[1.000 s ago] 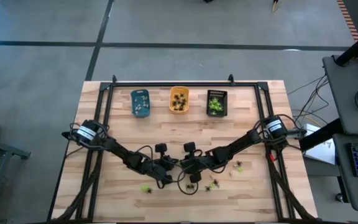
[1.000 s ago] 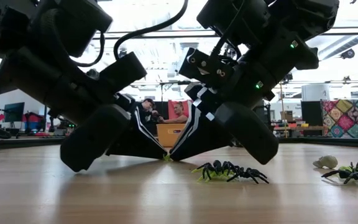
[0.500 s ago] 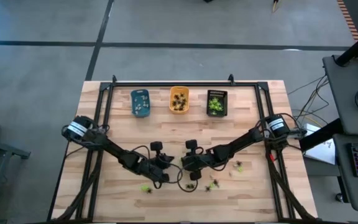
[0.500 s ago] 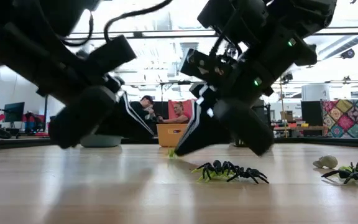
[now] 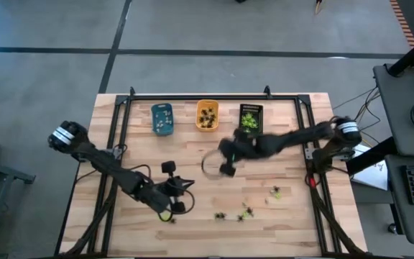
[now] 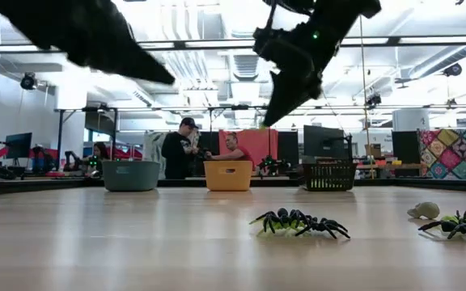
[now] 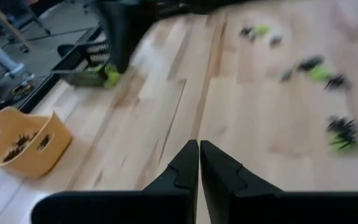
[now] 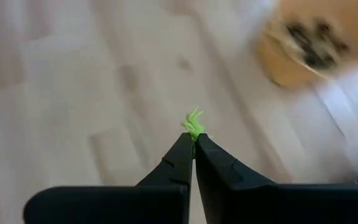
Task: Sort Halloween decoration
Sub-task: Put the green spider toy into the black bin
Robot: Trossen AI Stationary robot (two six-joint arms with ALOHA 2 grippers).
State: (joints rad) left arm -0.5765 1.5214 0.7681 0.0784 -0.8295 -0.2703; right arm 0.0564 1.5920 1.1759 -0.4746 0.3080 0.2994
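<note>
There — yellow-green figure (image 8: pixel 193 122) pinched at right gripper (image 8: pixel 193 138) fingertips.

One yellow-green spider (image 8: pixel 194 124) pinched at the right claw (image 8: pixel 193 142) tips, lifted off the surface, other black and green spiders (image 5: pixel 245 213) scattered well below that claw, some sorted in trays

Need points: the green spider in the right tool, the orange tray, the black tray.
green spider (image 8: pixel 193 122), right wrist view, on its legs above the shut fingertips.
orange tray (image 5: pixel 198 117), high view, on its left rim.
black tray (image 5: pixel 241 119), high view, on its left wall.
</note>
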